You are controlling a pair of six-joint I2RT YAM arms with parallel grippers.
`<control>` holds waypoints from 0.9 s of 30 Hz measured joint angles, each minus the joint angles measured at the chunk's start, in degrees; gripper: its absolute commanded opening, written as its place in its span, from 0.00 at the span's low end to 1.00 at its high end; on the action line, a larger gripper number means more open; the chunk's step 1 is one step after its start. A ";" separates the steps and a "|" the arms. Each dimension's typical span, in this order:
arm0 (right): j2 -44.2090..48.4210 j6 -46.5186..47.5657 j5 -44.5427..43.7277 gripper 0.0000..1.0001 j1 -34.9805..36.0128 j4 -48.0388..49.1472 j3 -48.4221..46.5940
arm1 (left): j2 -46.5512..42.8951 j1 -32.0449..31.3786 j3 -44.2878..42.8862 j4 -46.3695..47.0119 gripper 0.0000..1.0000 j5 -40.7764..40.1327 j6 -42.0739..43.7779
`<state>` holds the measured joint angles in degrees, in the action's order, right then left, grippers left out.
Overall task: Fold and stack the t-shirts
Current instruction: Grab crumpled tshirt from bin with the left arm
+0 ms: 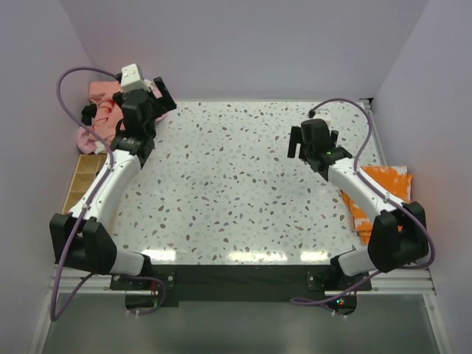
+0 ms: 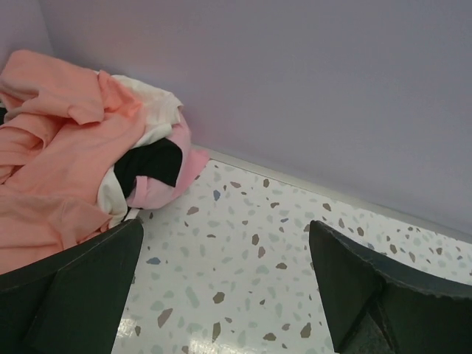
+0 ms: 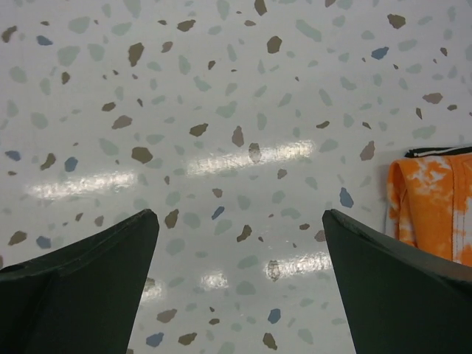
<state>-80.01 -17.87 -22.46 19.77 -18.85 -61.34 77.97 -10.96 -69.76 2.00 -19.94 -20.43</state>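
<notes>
Left tool (image 2: pixel 225 225): My fingers are spread wide and pinch nothing, poised high over the far-left corner of the table (image 1: pixel 236 184), facing the back wall.
Right tool (image 3: pixel 240 214): It is also spread wide and empty, hanging over bare speckled surface on the table's right side.
Nearest cloth, left: The pile of t-shirts (image 1: pixel 99 118) is heaped in the far-left corner just beside my left tool, not touching it. The salmon-pink shirt (image 2: pixel 51 169) lies on top, the cream shirt (image 2: pixel 155 103) is bunched behind it, and the pink shirt (image 2: pixel 173 184) spills onto the table's corner.
Dark patch (image 2: pixel 151 162): It sits among the folds, and I cannot tell what it is.
Nearest cloth, right: The orange shirt (image 3: pixel 435 206), splotched white, lies at the table's right edge, near my right tool and partly hidden behind my right arm in the top view.
Stage, as I judge it: Nothing is spread on the table and no shirt is in hand, so the first pick is not yet made.
Risk 1: The 3 shirts are tangled, so a pinch into the heap could catch 2 layers and drag the whole pile along.
Risk 2: The table is glossy, so a shirt may slide and bunch instead of lying flat for folding.
Risk 3: My right arm crosses the orange shirt, and a swing could sweep it off the edge.
Risk 4: The purple cable (image 1: pixel 74 81) loops near the pile, and a lifted sleeve could snag it.
</notes>
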 measured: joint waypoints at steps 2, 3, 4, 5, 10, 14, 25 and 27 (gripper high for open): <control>-4.00 -0.50 -4.07 0.99 0.00 -0.61 -1.31 | 4.26 0.20 -2.62 -1.57 1.00 -2.95 -0.61; -5.29 -0.61 -5.42 0.99 -0.02 -1.05 -1.55 | 6.43 0.50 -4.15 -2.73 1.00 -4.22 -1.09; -6.78 -0.61 -6.56 0.99 -0.28 -1.31 -1.77 | 8.17 0.81 -5.46 -4.07 1.00 -5.29 -1.38; -8.26 -0.59 -6.91 0.99 -0.68 -1.42 -1.99 | 10.43 1.27 -7.56 -6.43 1.00 -6.45 -1.75; -15.26 -0.72 -6.69 0.99 -3.93 -1.84 -3.48 | 23.74 7.15 -23.41 -18.56 1.00 -6.08 -4.11; -16.63 -0.11 -8.13 0.99 -4.72 0.46 -1.68 | 34.27 17.00 -35.98 -24.22 1.00 4.50 -5.29; -11.32 3.39 -8.76 0.99 -4.68 12.96 12.46 | 50.51 33.35 -52.24 -30.27 1.00 19.19 -5.66; -11.50 4.00 -9.79 0.99 -4.68 14.29 12.52 | 50.60 32.61 -53.29 -30.40 1.00 20.48 -4.35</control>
<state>-91.50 -13.87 -32.25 15.09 -4.56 -48.82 128.57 21.65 -123.04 -28.40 0.54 -24.77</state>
